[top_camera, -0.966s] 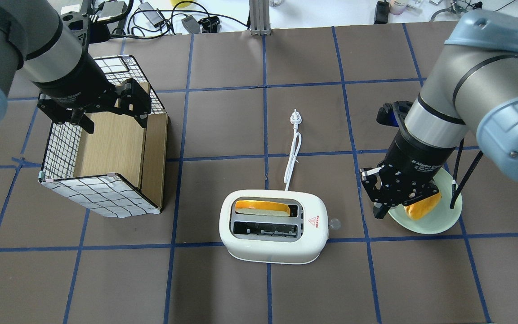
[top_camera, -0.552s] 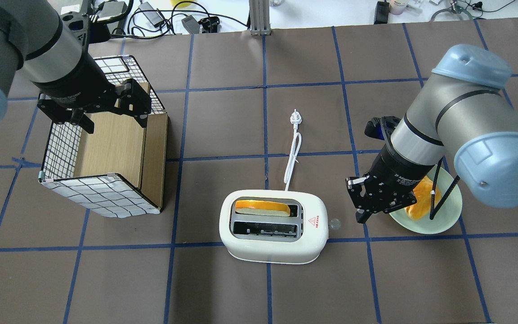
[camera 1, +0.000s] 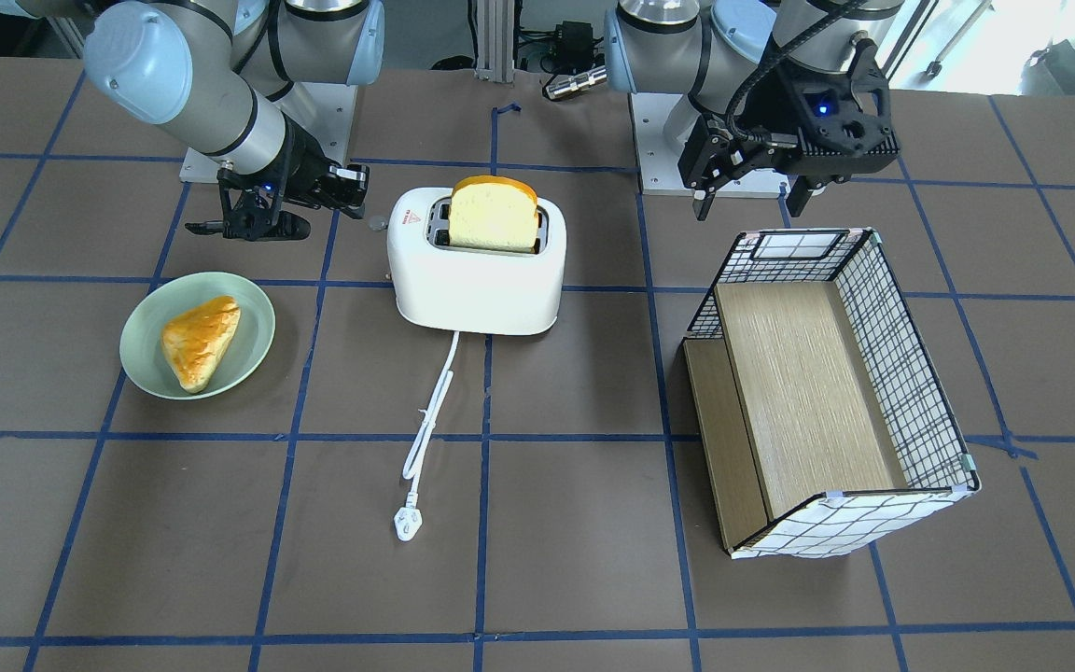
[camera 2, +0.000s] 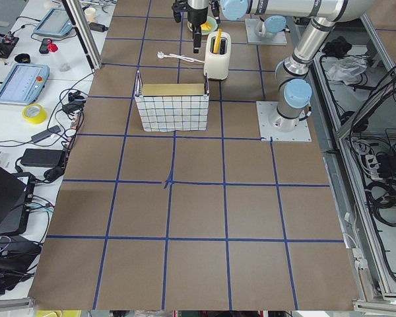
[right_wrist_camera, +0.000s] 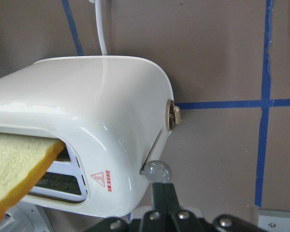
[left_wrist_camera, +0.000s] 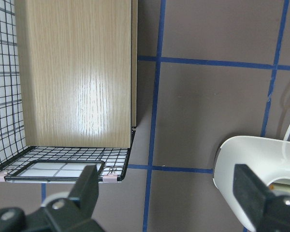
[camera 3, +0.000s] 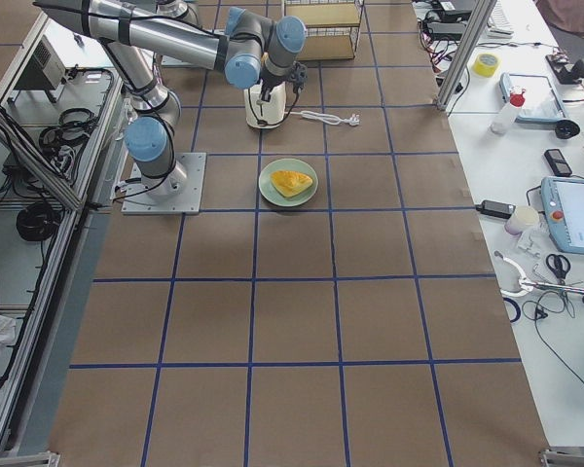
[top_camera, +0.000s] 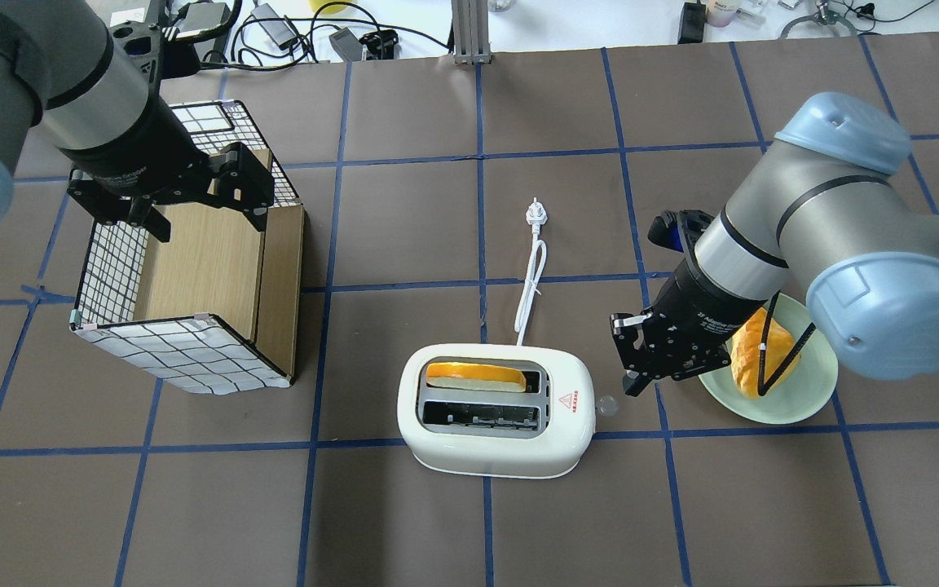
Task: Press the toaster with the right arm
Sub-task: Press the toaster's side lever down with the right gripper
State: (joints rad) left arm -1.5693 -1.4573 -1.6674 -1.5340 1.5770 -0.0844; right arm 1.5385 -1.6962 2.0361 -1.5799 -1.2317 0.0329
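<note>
Moved left since a second ago: right gripper [top_camera: 637, 383] now off the plate [top_camera: 800, 401] and level with the toaster's right end. Noted fingers [right_wrist_camera: 158, 195] pressed together, clamped on nothing. Found fingertip just right of the translucent lever knob [right_wrist_camera: 157, 171]; cannot tell whether touching. Placed toaster [top_camera: 494, 416] immediately left of the gripper, near the middle of the table [top_camera: 404, 228], upright, with a bread slice [top_camera: 476, 377] standing in the far slot. Traced the white cord [top_camera: 531, 281] from the toaster's far side straight away across the table, plug at its end. Logged right arm [top_camera: 771, 236] reaching in from the right above the plate, pastry [top_camera: 751, 363] partly under it. Logged left gripper [top_camera: 204, 214] spread wide over the wire-grid basket [top_camera: 192, 359], well apart at far left.
</note>
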